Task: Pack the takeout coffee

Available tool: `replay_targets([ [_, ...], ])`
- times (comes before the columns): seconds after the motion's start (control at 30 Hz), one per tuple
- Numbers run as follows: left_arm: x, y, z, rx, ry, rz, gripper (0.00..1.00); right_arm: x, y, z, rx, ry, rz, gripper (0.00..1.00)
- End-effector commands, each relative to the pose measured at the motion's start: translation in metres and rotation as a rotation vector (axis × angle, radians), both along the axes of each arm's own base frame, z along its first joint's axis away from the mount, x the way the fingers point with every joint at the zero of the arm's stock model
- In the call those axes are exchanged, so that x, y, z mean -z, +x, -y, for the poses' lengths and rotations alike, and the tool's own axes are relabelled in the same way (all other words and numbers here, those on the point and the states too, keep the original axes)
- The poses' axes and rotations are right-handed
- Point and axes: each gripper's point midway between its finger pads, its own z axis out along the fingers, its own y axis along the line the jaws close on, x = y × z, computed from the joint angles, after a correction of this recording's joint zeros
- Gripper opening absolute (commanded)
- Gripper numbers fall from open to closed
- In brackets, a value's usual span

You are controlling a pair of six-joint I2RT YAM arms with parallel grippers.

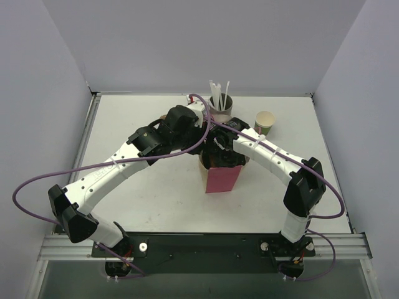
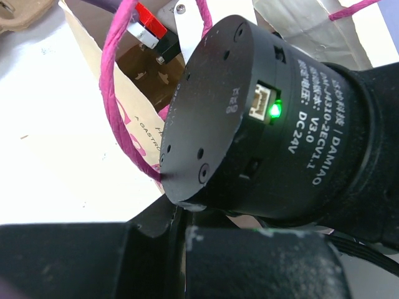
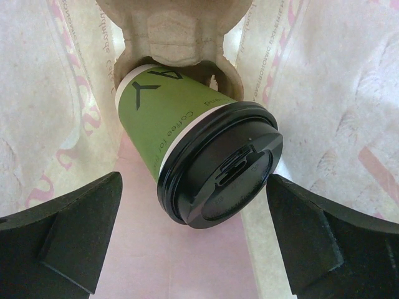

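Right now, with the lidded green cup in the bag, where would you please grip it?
Probably the wall of the green cup just under the black lid, coming from the lid end: the pulp carrier hides its base, and the bag walls close off both sides.

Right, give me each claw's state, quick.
Left claw: shut; whether it holds anything cannot be told.
Right claw: open, either side of the green paper cup with black round plastic lid, not touching it.

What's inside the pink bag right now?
A lidded green coffee cup seated in a pulp cup carrier, with the right hand open on either side of it. The carrier hides the cup's base.
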Motion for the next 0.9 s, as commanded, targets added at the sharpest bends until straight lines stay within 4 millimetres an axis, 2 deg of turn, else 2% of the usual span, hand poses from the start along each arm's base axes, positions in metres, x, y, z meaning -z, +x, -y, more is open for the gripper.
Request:
replay_targets([
  [0.0, 0.0004, 0.0061, 0.0096, 0.002, -0.019, 0.006, 0.00, -0.0344, -0.0031, -0.0097, -0.056, 0.072, 0.074, 0.96],
  [0.37, 0.0056, 0.0092, 0.0049, -0.016, -0.006, -0.004, 0.00, -0.0361, -0.0027, -0.0046, -0.043, 0.065, 0.089, 0.98],
  [0.87, 0.0069, 0.0105, 0.0023, -0.026, -0.005, -0.008, 0.00, -0.0429, -0.0067, -0.0075, -0.044, 0.093, 0.085, 0.95],
])
